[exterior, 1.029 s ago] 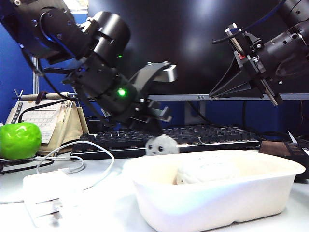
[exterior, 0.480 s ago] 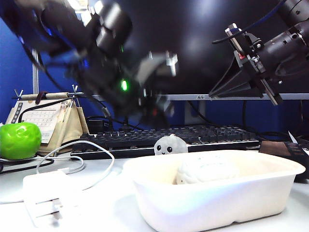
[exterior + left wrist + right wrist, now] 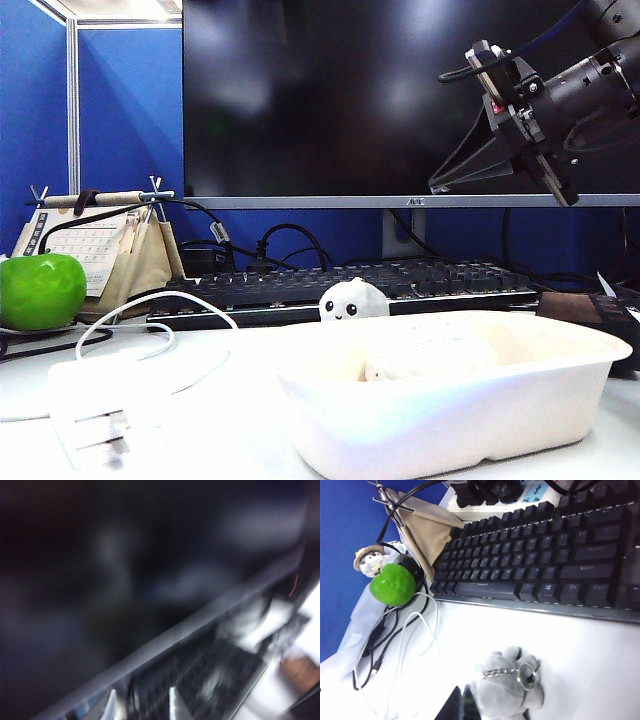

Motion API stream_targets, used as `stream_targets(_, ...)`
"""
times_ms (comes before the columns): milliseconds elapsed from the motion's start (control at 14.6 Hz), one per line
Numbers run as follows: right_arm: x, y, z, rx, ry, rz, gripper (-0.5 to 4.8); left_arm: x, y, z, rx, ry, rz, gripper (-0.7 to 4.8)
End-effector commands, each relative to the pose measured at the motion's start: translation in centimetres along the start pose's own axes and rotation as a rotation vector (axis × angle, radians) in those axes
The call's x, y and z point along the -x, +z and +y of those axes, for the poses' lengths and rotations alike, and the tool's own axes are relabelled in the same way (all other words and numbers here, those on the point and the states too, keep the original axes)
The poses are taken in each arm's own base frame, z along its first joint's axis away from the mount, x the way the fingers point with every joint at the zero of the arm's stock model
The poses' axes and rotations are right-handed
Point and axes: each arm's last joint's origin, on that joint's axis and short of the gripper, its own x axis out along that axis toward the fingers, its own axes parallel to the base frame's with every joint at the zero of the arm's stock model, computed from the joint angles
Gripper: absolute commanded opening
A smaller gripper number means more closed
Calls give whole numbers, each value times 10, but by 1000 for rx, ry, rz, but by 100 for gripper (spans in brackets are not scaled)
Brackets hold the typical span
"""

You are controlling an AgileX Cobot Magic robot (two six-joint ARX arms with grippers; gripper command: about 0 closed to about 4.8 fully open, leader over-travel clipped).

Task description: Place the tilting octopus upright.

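On the bench (image 3: 215,430), just behind the white tub (image 3: 450,420) and in front of the keyboard (image 3: 420,280), I see the octopus (image 3: 352,300) sitting upright, its white dome on top and its two black eyes facing the exterior camera. Nothing touches it. My right wrist camera looks down on it (image 3: 506,696) as a grey plush lump with a small metal ring and chain (image 3: 526,675) lying across it, on bare white bench near the keyboard's front edge.

My right hand (image 3: 435,187) hangs high at the right of the exterior view, in front of the dark monitor (image 3: 330,100), well above the bench; its two black fingers meet at the tips, so I read it as closed on nothing.

My left hand (image 3: 141,707) is outside the exterior view. Its own camera is badly blurred, but two pale fingertips (image 3: 112,707) stand apart with only keyboard between them, so it is open and empty.

A green apple (image 3: 40,290) sits far left, well apart from the octopus.
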Motion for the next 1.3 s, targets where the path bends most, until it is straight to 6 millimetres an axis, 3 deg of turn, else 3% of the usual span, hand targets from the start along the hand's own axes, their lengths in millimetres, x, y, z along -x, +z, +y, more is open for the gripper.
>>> stream_targets(69, 5, 5, 9, 32, 113, 8, -6, 57, 42, 4, 7, -33, -74, 124)
stream_targets(206, 19, 12, 25, 117, 123, -52, -6, 109, 60, 8, 9, -77, -90, 19)
stream_targets(412, 70, 27, 76, 336, 133, -252, -6, 176, 69, 16, 23, -136, -121, 16)
stream_targets(480, 89, 27, 92, 381, 137, -309, -6, 190, 69, 18, 72, -162, -131, -2)
stream_targets(549, 122, 19, 120, 438, 152, -375, -6, 210, 68, 17, 168, -257, -137, -6)
stream_targets(617, 142, 8, 135, 478, 152, -397, -6, 221, 65, 15, 194, -314, -117, -6)
stream_targets(823, 206, -42, 169, 566, 49, -509, -6, 230, 62, 6, 181, -436, -104, -6)
stream_targets(1029, 253, -85, 188, 611, -89, -769, -5, 227, 62, 5, 176, -397, -93, -6)
stream_targets(1166, 267, -103, 189, 593, -172, -873, -5, 226, 63, 6, 160, -352, -103, -6)
stream_targets(1303, 268, -111, 186, 557, -190, -840, -6, 226, 63, 8, 116, -299, -105, -5)
